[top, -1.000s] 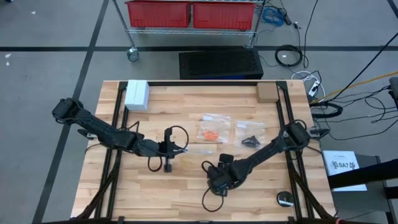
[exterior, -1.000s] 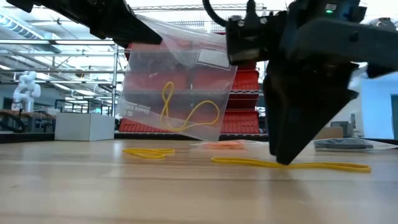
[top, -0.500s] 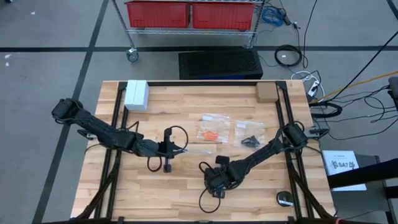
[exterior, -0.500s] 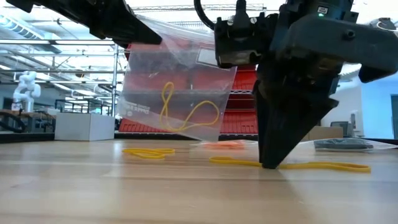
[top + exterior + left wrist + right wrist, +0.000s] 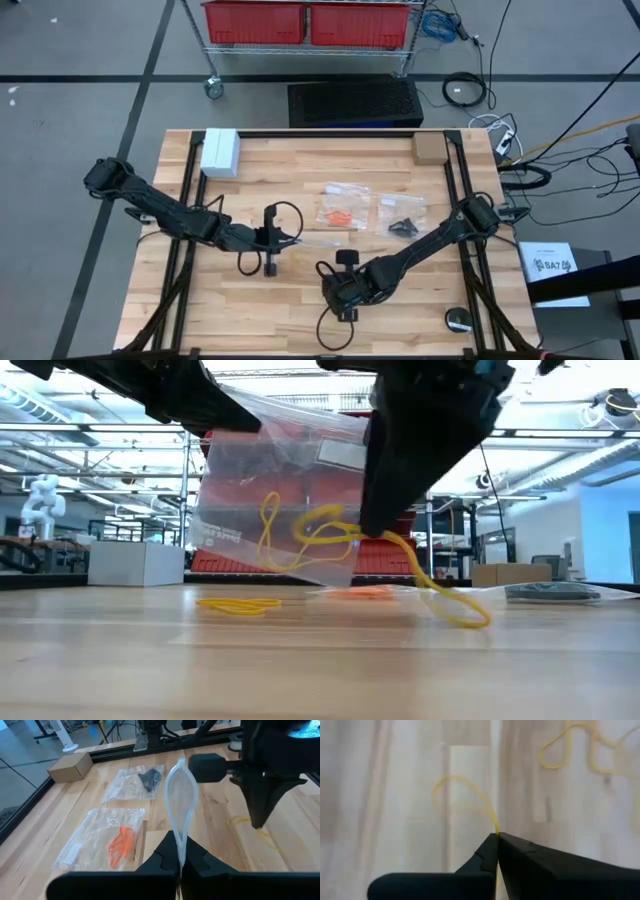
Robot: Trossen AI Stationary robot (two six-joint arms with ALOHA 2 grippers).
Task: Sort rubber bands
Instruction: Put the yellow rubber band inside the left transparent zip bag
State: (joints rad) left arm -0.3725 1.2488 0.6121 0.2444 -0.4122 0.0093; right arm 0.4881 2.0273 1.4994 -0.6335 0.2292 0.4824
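Near the front of the table (image 5: 250,320), right tool (image 5: 372,532) pinched tight on a yellow rubber band (image 5: 440,595), lifted off the wood so the loop hangs down, likely ready to go into a bag. Just past it, another yellow rubber band (image 5: 238,605) lying flat, not picked up yet. Beside that, left tool (image 5: 179,865) squeezed shut on the edge of a clear bag (image 5: 285,490), held up with its mouth open, probably to catch the band; one yellow band (image 5: 275,535) already inside. Farther back, bag of orange bands (image 5: 340,215) and bag of black bands (image 5: 403,226), lying flat. Farthest back, white box (image 5: 220,152) and brown box (image 5: 429,149). Nothing blocking the way between band and bag.
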